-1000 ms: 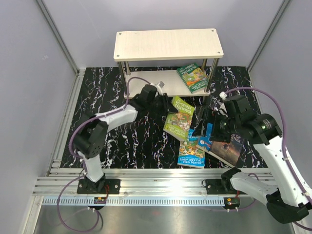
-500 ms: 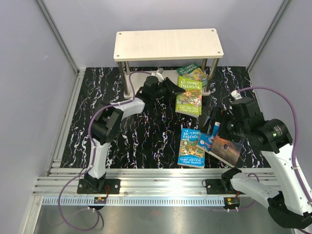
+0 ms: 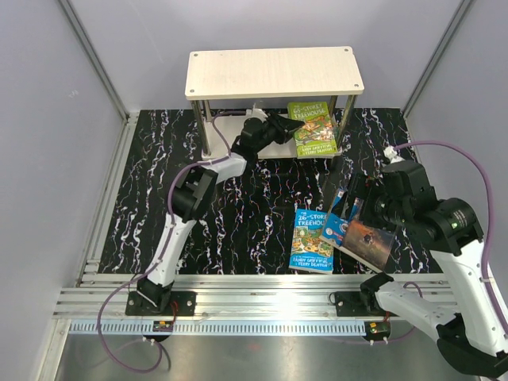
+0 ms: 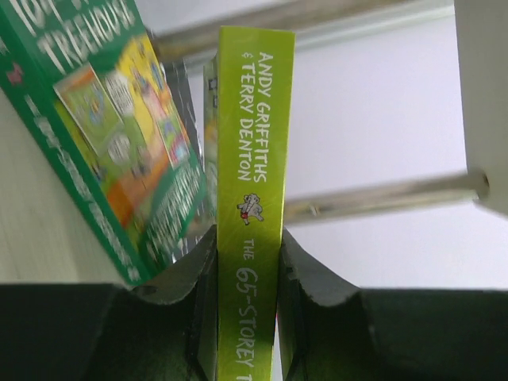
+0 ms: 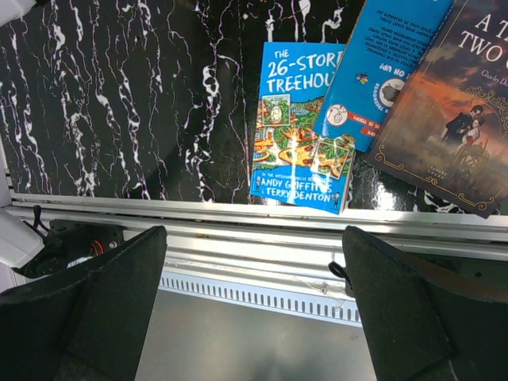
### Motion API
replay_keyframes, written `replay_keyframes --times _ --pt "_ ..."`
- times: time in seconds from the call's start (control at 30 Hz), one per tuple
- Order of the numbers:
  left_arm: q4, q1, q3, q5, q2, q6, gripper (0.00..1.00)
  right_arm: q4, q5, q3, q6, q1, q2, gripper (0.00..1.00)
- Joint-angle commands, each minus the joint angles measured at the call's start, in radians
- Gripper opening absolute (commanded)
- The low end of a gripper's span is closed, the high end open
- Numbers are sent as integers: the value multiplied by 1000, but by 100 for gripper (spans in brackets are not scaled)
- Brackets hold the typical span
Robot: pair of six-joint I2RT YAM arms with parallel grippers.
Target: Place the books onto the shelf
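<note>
The left claw [image 4: 248, 238] pinches the lime-green 65-Storey book [image 4: 255, 135] by its spine, likely so that the rest can slide under the top board of the shelf [image 3: 274, 73], at the upper middle of the overhead view. Another green Treehouse book [image 4: 111, 135] lies beneath it on the lower tier. The right claw [image 5: 250, 305] hangs wide open and empty over the surface [image 3: 159, 190] at lower right, above the blue 26-Storey book [image 5: 300, 131], the blue emblem book [image 5: 389, 71] and the dark-covered book [image 5: 452, 119], apparently poised to pick one.
</note>
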Motion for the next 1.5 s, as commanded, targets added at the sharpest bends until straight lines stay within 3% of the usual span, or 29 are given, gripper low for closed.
replay_keyframes --times 0.0,0.23,0.43,0.87,0.97,1.0,1.07,1.1,1.2,1.3,1.47 --pt "122 7 196 -102 72 -50 0 -288 20 34 -16 -1 -10 100" --pt "30 25 415 -208 211 -67 0 -288 14 20 -16 -1 7 100" --pt "22 35 449 -234 252 -83 0 -288 15 8 -16 1 22 100" --pt "-195 -22 611 -325 318 -7 4 -271 9 0 -12 -1 56 100" --pt "-235 -33 614 -312 315 0 14 -270 8 0 -5 -1 54 100" --pt "-248 -36 616 -306 314 -3 28 -270 8 0 -2 -1 53 100" --pt "-293 -41 620 -274 304 16 46 -268 8 -1 2 -1 46 100" --pt "-317 -39 620 -266 300 19 63 -265 8 -4 4 -1 43 100" --pt "-401 -38 593 -252 262 37 97 -259 2 -11 8 -1 34 100" --pt "-397 -31 488 -260 184 56 99 -254 -5 -15 14 -1 27 100" --pt "-505 -16 496 -231 127 137 99 -250 -12 -15 14 -1 10 100"
